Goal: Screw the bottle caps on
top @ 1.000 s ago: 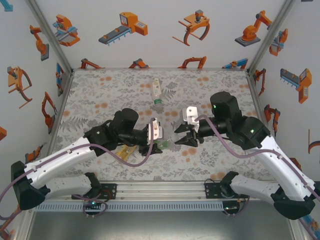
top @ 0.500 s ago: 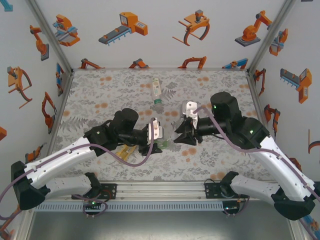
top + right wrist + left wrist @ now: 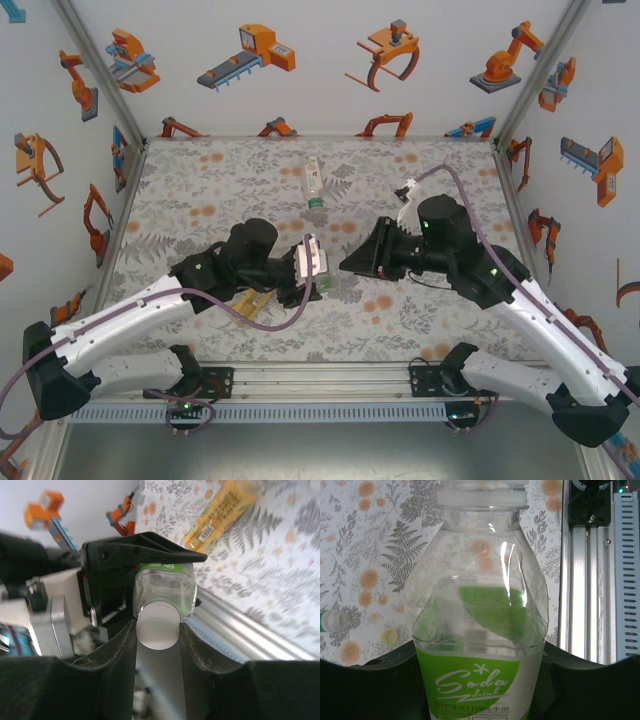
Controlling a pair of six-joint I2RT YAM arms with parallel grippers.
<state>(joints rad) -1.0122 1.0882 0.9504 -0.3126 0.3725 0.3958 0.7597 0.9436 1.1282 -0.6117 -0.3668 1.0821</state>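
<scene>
Soda bottle (image 3: 480,630): clamped in left gripper (image 3: 316,272), neck axis aimed at right gripper (image 3: 350,265), which is closed on cap (image 3: 156,626).

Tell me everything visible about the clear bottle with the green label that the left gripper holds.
The clear plastic bottle with a green Soda label looks empty, and its thin shoulder wall is dented. It is held roughly level between the two arms, neck toward the right arm. The left gripper is shut on its labelled body. A whitish round cap sits on its neck, and the right gripper pinches that cap from both sides.
</scene>
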